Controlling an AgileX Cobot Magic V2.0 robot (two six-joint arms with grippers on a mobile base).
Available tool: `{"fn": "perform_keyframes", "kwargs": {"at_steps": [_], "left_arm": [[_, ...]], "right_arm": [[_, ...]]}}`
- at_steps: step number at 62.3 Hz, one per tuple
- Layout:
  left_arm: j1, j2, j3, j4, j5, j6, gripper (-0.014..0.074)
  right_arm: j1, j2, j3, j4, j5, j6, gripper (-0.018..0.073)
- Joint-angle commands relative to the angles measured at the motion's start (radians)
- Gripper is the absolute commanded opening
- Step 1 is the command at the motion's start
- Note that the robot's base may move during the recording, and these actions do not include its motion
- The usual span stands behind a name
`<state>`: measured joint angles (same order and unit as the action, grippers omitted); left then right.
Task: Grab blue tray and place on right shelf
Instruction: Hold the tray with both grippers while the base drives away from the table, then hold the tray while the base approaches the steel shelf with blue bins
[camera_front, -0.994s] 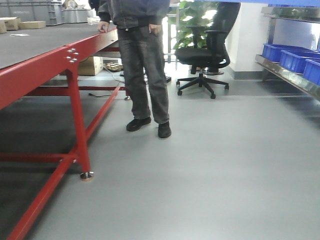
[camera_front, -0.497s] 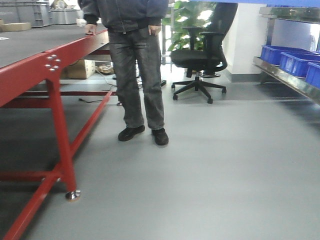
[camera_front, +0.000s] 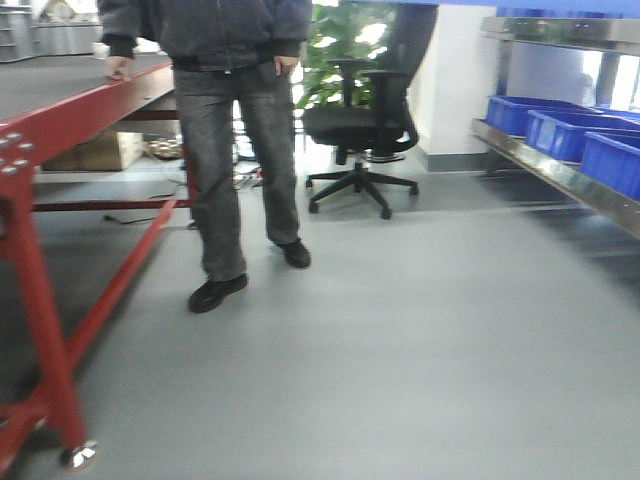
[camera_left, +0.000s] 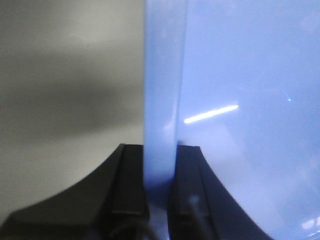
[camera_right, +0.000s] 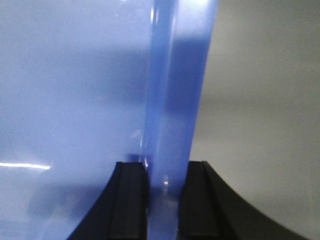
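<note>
Step in hand, by judgement: carriage of the load, with placement not yet begun. The blue tray (camera_left: 240, 75) is off any surface and held between the two arms. In the left wrist view the left gripper (camera_left: 160, 150) has its fingers (camera_left: 127, 175) pinching the tray's flared rim, which stands upright between them, with the glossy tray face filling the 3 o'clock side. In the right wrist view the right gripper (camera_right: 165, 167) pinches the opposite rim in the same way, with the tray face on the 9 o'clock side. Both rims sit squarely in the fingers and no gap is visible. In the front view only a blue strip at 12 o'clock shows, apparently the tray's edge carried high. The right shelf (camera_front: 560, 175) lies at 2 to 3 o'clock, its steel front beam running away from the camera, and is well apart from the robot. Its visible level carries dark-blue bins (camera_front: 555, 128) set just beside one another. A person (camera_front: 240, 150) stands at 11 o'clock beside the red-framed bench (camera_front: 70, 115), and an office chair (camera_front: 355, 125) stands at 12 o'clock behind. The next move calls for turning the base toward 3 o'clock, closing on the rack and finding an unoccupied stretch. Both grips should hold evenly so that the tray stays level. Whether free shelf space exists cannot be told from these views.
</note>
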<state>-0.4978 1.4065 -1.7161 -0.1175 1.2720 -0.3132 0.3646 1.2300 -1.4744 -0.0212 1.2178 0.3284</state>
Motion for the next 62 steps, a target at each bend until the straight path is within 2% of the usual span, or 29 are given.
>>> {"fn": "perform_keyframes", "kwargs": {"at_steps": [1,62], "left_arm": [[-0.005,-0.032,-0.023,-0.026,0.067,0.008,-0.0048],[-0.005,-0.032,-0.023,-0.026,0.067,0.008,-0.0048]], "right_arm": [[-0.003,-0.024,-0.027,-0.002,-0.059,-0.023,0.0066],[-0.003,-0.024,-0.027,-0.002,-0.059,-0.023,0.0066]]}}
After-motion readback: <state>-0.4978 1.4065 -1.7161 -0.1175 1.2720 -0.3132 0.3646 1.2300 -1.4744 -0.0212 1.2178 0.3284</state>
